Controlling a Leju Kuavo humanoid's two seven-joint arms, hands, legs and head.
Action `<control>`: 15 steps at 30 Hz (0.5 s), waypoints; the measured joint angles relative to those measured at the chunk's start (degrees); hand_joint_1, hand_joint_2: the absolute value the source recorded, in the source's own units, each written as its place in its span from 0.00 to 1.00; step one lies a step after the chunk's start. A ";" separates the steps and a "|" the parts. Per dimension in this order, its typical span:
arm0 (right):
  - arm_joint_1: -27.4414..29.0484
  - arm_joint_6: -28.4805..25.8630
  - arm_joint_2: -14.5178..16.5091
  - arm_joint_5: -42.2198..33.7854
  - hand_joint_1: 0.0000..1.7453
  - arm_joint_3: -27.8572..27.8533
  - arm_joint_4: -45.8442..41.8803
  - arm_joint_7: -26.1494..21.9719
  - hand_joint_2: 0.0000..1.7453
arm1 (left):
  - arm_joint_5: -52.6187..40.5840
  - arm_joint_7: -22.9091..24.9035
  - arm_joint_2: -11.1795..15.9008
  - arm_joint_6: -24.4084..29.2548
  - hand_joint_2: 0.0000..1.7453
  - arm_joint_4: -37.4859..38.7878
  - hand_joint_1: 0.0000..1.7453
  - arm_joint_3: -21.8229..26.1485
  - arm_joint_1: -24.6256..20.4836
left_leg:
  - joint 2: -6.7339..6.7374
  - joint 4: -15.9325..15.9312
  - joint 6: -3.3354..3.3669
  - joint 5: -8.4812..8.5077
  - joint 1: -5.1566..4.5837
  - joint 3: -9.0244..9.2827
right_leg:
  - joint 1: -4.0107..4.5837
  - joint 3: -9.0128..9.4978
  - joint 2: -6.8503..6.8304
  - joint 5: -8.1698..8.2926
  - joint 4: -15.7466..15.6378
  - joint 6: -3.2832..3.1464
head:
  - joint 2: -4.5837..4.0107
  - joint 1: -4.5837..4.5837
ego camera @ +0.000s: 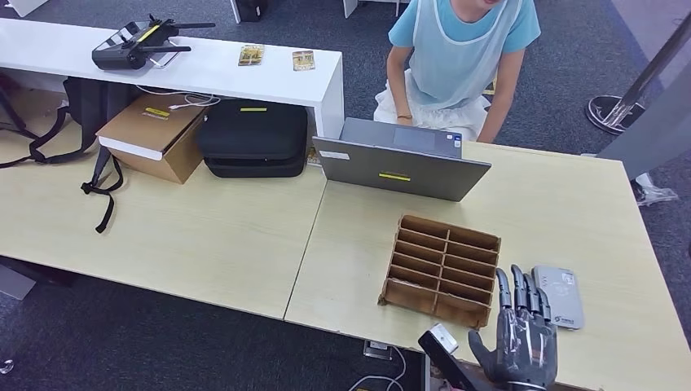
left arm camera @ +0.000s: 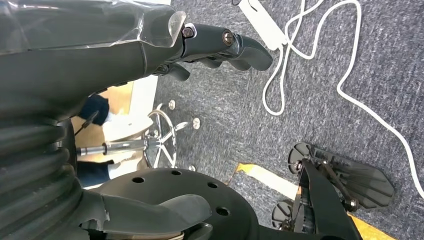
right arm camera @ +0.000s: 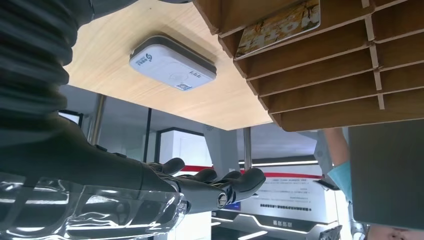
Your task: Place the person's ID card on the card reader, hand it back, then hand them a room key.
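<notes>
Pale wood desk [ego camera: 204, 236] over grey carpet, laid out as a counter. Nearest, right hand [ego camera: 521, 342] raised at the near edge, fingers straight and close together, holding nothing, likely poised to receive. Left hand [left arm camera: 220, 47] hanging toward the floor, fingers loosely curled, empty. Just beyond, card reader [ego camera: 557, 296] flat and bare within reach; ID card unseen. Left of it, slotted cardboard rack [ego camera: 442, 269], one room key [right arm camera: 280, 25] in a slot. Farther, laptop [ego camera: 399, 167], then person [ego camera: 460, 65] seated opposite.
</notes>
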 joint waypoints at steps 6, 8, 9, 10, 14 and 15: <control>-0.30 0.46 1.51 0.63 0.00 1.24 0.77 0.08 1.00 | -1.15 0.00 0.14 0.02 1.00 0.03 0.00 -0.98 -0.06 | 0.01 0.00 0.00 0.00 0.00 0.00 | 0.00 0.00 0.00 0.00 0.00 0.00 | 0.00 0.00; -0.56 0.70 2.01 0.69 0.00 1.64 1.17 -0.04 1.00 | -1.42 0.00 0.20 0.02 1.00 0.08 0.00 -1.40 -0.08 | 0.01 0.00 0.00 0.00 0.00 0.00 | 0.00 0.00 0.01 0.00 0.00 0.00 | 0.00 0.00; -0.67 0.80 2.22 0.71 0.00 1.84 1.37 -0.07 1.00 | -1.49 0.00 0.22 0.02 1.00 0.10 0.00 -1.49 -0.09 | 0.01 0.00 0.00 0.00 0.00 0.00 | 0.00 0.00 0.01 0.00 0.00 0.00 | 0.00 0.00; -0.76 0.88 2.41 0.73 0.00 2.03 1.56 -0.09 1.00 | -1.55 0.00 0.25 0.02 1.00 0.13 0.00 -1.51 -0.09 | 0.01 0.00 0.00 0.00 0.00 0.00 | 0.00 0.00 0.00 0.00 0.00 0.00 | 0.00 0.00; -1.20 0.93 2.99 0.89 0.00 2.53 2.37 -0.13 1.00 | -2.07 0.00 0.30 0.02 1.00 0.22 0.00 -1.84 -0.08 | 0.01 0.00 0.00 0.00 0.00 0.00 | 0.00 0.00 0.01 0.00 0.00 0.00 | 0.00 -0.01; -1.41 0.92 3.16 0.95 0.00 2.60 2.70 -0.13 1.00 | -2.24 0.00 0.32 0.02 1.00 0.24 0.00 -2.09 -0.09 | 0.01 0.00 0.00 0.00 0.00 0.00 | 0.00 0.00 0.01 0.00 0.00 0.00 | 0.00 -0.01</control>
